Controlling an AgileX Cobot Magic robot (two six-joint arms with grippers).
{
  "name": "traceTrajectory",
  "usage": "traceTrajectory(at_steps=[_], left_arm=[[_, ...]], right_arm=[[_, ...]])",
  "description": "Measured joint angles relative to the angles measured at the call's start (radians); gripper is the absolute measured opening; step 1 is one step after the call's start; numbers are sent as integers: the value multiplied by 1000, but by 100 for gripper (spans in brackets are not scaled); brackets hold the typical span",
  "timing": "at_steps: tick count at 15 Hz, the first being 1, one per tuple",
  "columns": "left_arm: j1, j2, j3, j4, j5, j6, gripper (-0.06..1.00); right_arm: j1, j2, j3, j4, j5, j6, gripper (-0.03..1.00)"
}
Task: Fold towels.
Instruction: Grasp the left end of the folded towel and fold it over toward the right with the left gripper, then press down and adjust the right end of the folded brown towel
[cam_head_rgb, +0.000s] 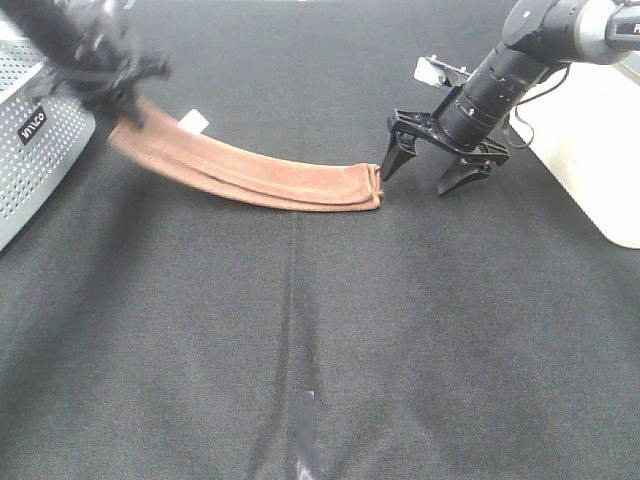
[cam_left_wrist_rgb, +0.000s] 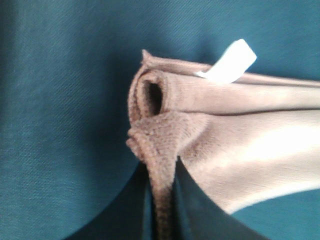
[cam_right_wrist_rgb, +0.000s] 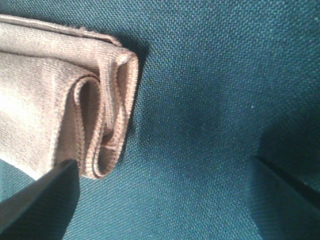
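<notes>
The reddish-brown towel (cam_head_rgb: 250, 175) is partly lifted off the black table cover (cam_head_rgb: 400, 330) as a long, narrow, folded strip. It is starting just beside the grey perforated box (cam_head_rgb: 40, 150) and stretching away from it in a slight curve. At the end nearest the box, the left gripper (cam_head_rgb: 125, 105) is pinching a bunched corner of the towel, its dark fingers (cam_left_wrist_rgb: 135, 210) pressing together on the cloth in the left wrist view. A small white tag (cam_head_rgb: 194, 121) is sticking out from the towel's edge close to that grip, on the side facing away from the box. At the towel's far end, well apart from the box, the layered hems are showing as stacked folds in the right wrist view. The right gripper (cam_head_rgb: 415, 180) is hanging just beyond that far end with its jaws spread wide, holding nothing and not touching the cloth. A white object (cam_head_rgb: 590, 150) is sitting farther still from the box.
</notes>
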Motion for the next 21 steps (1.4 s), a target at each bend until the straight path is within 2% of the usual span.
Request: traceTrajectory(at_steps=[1,2,5,9,10,11,14,15,18,21], left_arm=[[-57,-1,-43,-41,13,-13,5],[-57,-1,-43,-41,13,-13,5],[-146,25,-66,-170,-7,-22,5],[-234,112,-66,-359,-171,-27,7],[-242,127,-66,-400,-205,-27,11],[-252,139,-66,-449,-236,-27,22],[-283,149,-66,-547,-290,-27,61],[-292,149,-66,-564,-296,-21,67],[-294,149,-69,-586,-309,32,71],[-208,149,-130,-574,-270,73,71]], right_arm=[[0,-1,0,13,3,7,83],[0,-1,0,13,3,7,83],[0,-41,0,13,7,23,83],[0,-111,0,-11,28,25,83],[0,-124,0,-21,28,25,83],[0,-132,0,-30,29,26,83],[0,-136,0,-51,39,26,83],[0,-136,0,-52,41,26,83],[0,-136,0,-39,47,26,83],[0,-136,0,104,50,-6,83]])
